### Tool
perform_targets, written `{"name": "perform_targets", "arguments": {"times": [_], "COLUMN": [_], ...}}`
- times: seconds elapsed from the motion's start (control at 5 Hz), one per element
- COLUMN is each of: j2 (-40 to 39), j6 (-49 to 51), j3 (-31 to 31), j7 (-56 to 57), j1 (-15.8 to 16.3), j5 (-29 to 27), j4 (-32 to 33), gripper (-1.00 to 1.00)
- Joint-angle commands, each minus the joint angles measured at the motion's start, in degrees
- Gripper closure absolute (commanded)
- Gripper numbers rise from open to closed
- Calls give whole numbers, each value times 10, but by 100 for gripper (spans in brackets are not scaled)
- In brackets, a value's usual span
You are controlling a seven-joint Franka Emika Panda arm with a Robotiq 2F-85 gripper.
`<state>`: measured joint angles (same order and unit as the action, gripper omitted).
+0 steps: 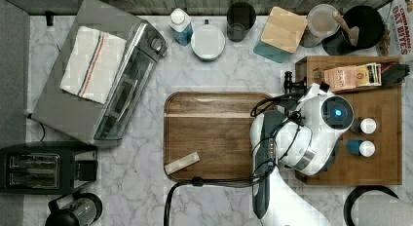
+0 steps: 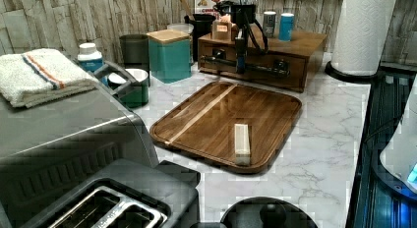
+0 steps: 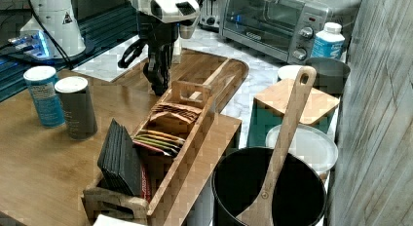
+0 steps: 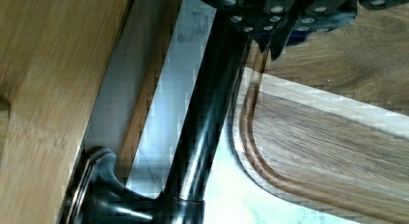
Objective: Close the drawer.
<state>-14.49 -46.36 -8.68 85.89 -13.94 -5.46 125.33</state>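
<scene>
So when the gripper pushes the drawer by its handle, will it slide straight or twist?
Probably straight: the gripper meets the handle near the middle of the bar. The bar looks like rigid metal on two posts, so it should not flex. The drawer looks nearly shut, so little travel remains.

The drawer (image 2: 255, 73) is a light-bamboo front set low in the bamboo cabinet (image 2: 305, 43), carrying a black metal bar handle (image 4: 207, 113) on round mounts. In the left view it sits about flush with the cabinet face, just behind the wooden tray (image 2: 221, 120)
</scene>
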Motion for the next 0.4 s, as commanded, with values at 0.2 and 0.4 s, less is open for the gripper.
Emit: {"name": "perform_targets", "arguments": {"times": [0.2, 0.4], "j2": [10, 10], "j6": [-48, -48], "j3": [-80, -89], "j7": [50, 53], "j1": [-84, -76], "j5": [9, 5], "j4": [-65, -65], "gripper": [100, 100]}}
